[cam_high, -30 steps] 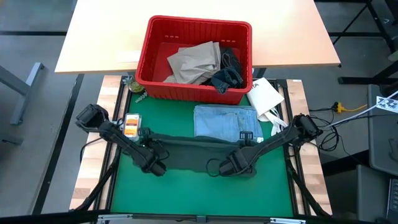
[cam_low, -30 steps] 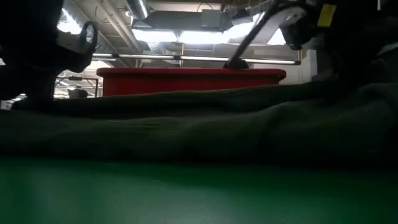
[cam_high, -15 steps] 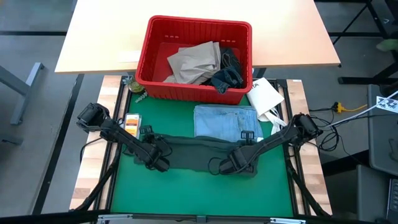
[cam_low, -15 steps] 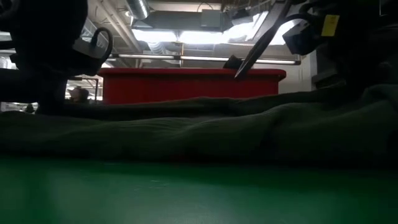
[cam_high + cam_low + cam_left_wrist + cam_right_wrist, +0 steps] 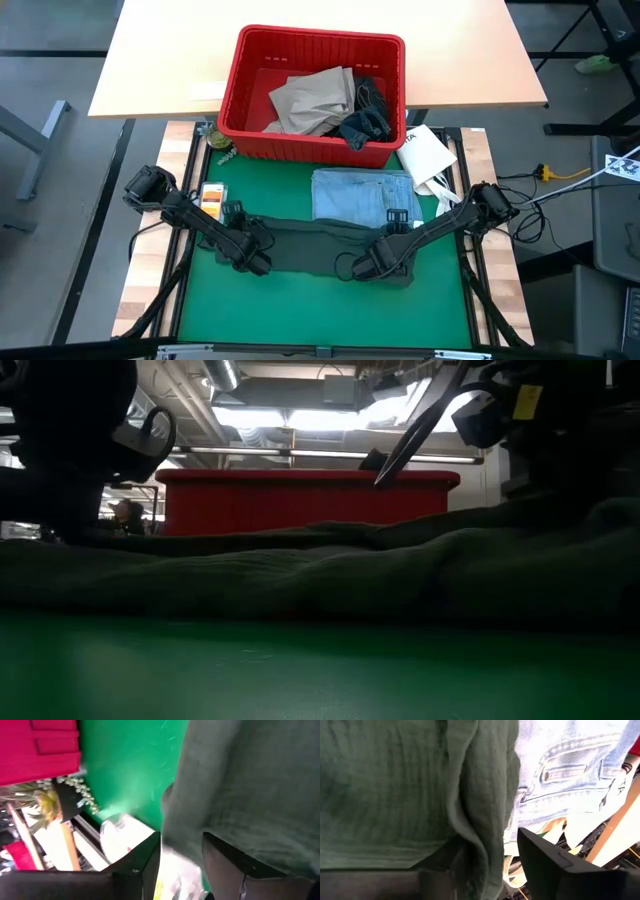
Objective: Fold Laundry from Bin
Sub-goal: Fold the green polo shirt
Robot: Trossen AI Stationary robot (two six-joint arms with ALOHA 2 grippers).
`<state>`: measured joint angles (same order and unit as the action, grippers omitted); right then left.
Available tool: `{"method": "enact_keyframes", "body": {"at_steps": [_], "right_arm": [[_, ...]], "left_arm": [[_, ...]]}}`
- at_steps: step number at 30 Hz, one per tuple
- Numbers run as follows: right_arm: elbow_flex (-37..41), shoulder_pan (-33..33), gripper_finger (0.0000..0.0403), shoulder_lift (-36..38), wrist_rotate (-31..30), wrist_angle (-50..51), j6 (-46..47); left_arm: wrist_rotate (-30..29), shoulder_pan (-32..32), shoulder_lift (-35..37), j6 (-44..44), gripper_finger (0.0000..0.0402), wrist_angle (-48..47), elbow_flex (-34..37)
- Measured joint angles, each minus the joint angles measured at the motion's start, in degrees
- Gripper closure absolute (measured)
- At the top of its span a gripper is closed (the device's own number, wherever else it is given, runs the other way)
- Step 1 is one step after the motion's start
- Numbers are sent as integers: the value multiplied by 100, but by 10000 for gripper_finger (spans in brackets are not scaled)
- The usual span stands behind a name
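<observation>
Left gripper (image 5: 252, 262) sits on the left end of the green garment (image 5: 315, 245), right gripper (image 5: 362, 267) on its right end, both low on the mat (image 5: 320, 310). The garment lies as a folded strip across the mat; a light blue denim piece (image 5: 362, 195) lies just behind it. The bin (image 5: 312, 92) stands beyond, holding tan trousers (image 5: 312, 100) and dark jeans (image 5: 365, 118).

Low view: garment (image 5: 320, 575) flat in the foreground, bin (image 5: 305, 500) behind.

Left wrist view: fingers (image 5: 222, 857) parted, garment edge (image 5: 240, 785) between them, not pinched.

Right wrist view: fingers (image 5: 550, 857) parted, a fold of garment (image 5: 480, 810) between them; grip cannot be told.
</observation>
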<state>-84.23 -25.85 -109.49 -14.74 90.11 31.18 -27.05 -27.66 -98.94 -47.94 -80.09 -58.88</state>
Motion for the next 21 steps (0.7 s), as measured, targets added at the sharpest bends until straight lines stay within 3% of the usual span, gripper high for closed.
{"method": "enact_keyframes", "body": {"at_steps": [8, 15, 21], "right_arm": [[-29, 0, 230, 18, 307, -2, 2], [-55, 0, 230, 61, 326, -10, -25], [-55, 0, 231, 63, 324, -8, -751]], "left_arm": [[-72, 0, 138, 37, 279, -241, -126], [-94, -9, 779, 48, 297, -152, -127], [-103, -11, 1251, 186, 309, 475, -130]]}}
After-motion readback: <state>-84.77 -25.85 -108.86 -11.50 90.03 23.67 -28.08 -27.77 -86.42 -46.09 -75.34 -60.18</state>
